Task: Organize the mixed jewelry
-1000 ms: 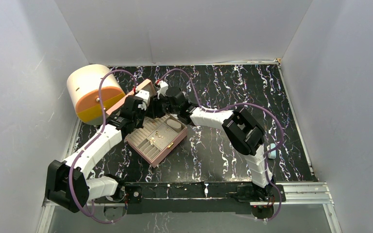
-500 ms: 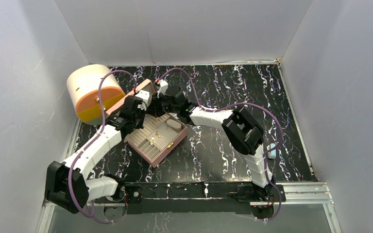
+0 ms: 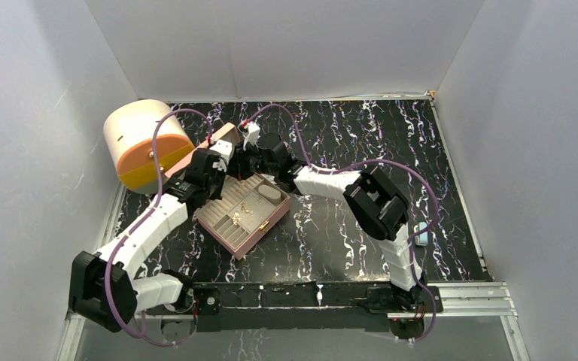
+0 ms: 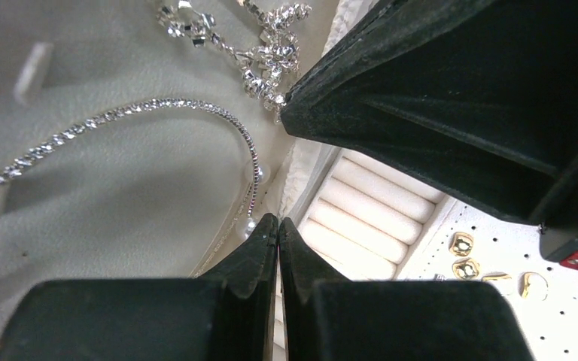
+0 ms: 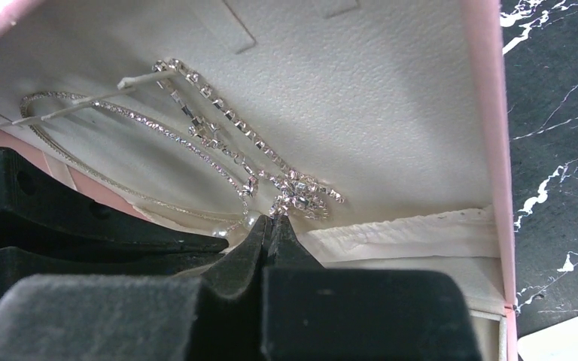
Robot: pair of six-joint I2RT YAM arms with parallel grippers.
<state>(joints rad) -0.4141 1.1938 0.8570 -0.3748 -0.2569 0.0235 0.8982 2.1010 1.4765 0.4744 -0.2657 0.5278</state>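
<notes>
The pink quilted box (image 3: 235, 235) lies open, its lid (image 3: 226, 134) standing up behind it. On the lid's cream lining hang a rhinestone chain (image 5: 226, 113) and a thin chain (image 4: 120, 114) ending in a pearl (image 4: 250, 224). My right gripper (image 5: 275, 220) is shut, its tips pinching the lower sparkly cluster of the rhinestone chain (image 4: 267, 56). My left gripper (image 4: 278, 222) is shut just beside the pearl; nothing shows between its tips. Both grippers meet at the lid in the top view, the left gripper (image 3: 223, 159) left of the right gripper (image 3: 242, 162). Gold studs (image 4: 463, 244) sit on the perforated pad.
A cream and orange cylinder (image 3: 144, 143) stands just left of the box lid. A small light-blue block (image 3: 421, 235) lies at the right near my right arm's base. Ring rolls (image 4: 369, 214) fill a tray section. White walls enclose the black marbled table (image 3: 361, 135).
My right gripper has closed from open to shut at the rhinestone cluster and edged slightly up. The left arm has held still.
</notes>
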